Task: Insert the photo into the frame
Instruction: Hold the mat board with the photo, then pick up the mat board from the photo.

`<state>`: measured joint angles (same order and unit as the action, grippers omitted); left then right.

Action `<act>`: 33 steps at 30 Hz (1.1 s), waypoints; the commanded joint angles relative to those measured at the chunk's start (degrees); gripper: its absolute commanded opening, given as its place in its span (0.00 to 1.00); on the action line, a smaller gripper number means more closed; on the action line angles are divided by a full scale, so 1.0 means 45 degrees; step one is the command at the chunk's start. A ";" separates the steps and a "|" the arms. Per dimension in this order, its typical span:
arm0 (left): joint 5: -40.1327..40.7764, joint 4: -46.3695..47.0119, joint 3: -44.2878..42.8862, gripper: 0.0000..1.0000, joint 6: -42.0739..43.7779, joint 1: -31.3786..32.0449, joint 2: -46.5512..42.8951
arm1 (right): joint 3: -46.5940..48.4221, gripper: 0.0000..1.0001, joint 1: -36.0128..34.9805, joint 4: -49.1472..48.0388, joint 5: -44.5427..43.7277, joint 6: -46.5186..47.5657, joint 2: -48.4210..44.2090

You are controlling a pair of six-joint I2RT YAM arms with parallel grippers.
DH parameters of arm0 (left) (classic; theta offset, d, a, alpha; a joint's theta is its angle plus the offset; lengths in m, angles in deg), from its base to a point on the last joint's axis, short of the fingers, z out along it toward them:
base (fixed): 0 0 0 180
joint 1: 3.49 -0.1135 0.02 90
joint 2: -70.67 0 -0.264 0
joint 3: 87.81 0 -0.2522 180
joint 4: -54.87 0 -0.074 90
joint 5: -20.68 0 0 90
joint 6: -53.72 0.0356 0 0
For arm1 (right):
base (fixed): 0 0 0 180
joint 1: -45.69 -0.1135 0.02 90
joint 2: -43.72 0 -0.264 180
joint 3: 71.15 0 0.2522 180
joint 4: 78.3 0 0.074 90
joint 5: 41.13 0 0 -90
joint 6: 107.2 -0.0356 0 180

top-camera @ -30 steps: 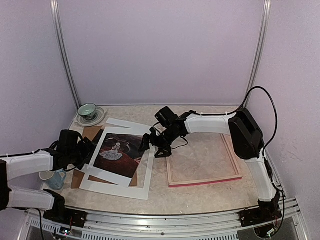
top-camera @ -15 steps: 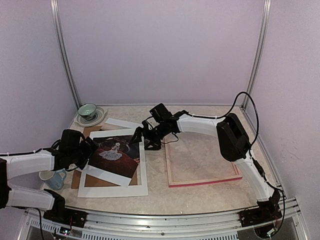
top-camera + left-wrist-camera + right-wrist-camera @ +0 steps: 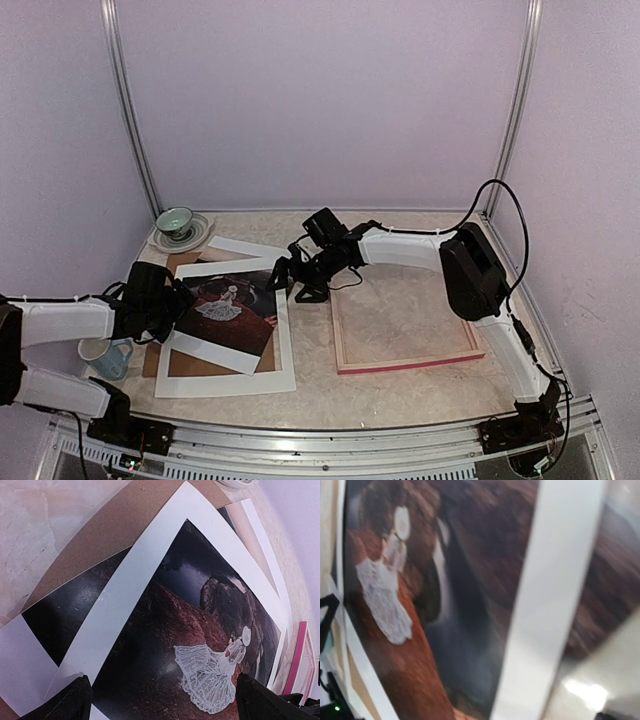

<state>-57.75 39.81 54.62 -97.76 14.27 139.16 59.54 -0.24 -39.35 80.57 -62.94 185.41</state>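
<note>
Lilac walls enclose a marbled table (image 3: 330, 395) where the frame (image 3: 405, 363) lies flat at right, pale face up and its opening bare, ready to receive its contents. Well to its left a white mat (image 3: 287, 345) rests on a brown backing board (image 3: 205, 363), and the photo (image 3: 225, 310) sits askew between the two, apart from the frame. The left gripper (image 3: 172, 300) straddles the print's left edge, jaws spread wide and clamping nothing. The right gripper (image 3: 290, 280), equally released, hovers at the far right corner, seemingly placed to slide or lift the print frameward.
</note>
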 commanded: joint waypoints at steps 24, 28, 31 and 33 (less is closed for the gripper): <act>0.1717 -0.0862 -0.0467 0.99 -0.0030 -0.0430 0.0699 | -0.0622 0.99 -0.0563 0.0420 0.0449 0.0325 -0.0239; 0.1578 -0.0745 -0.0169 0.99 -0.0176 -0.0376 0.0964 | -0.0542 0.99 -0.0628 0.0413 0.0607 0.0209 -0.0162; 0.1504 -0.0573 0.0086 0.99 -0.0278 -0.0367 0.0991 | -0.0495 0.99 -0.0681 0.0458 0.0709 0.0139 -0.0061; 0.1445 -0.0516 0.0167 0.99 -0.0325 -0.0346 0.0977 | -0.0476 0.99 -0.0710 0.0445 0.0844 0.0045 0.0024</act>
<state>-50.82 37.39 53.41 -98.04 12.63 143.00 56.37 -2.58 -38.06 83.00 -61.85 183.46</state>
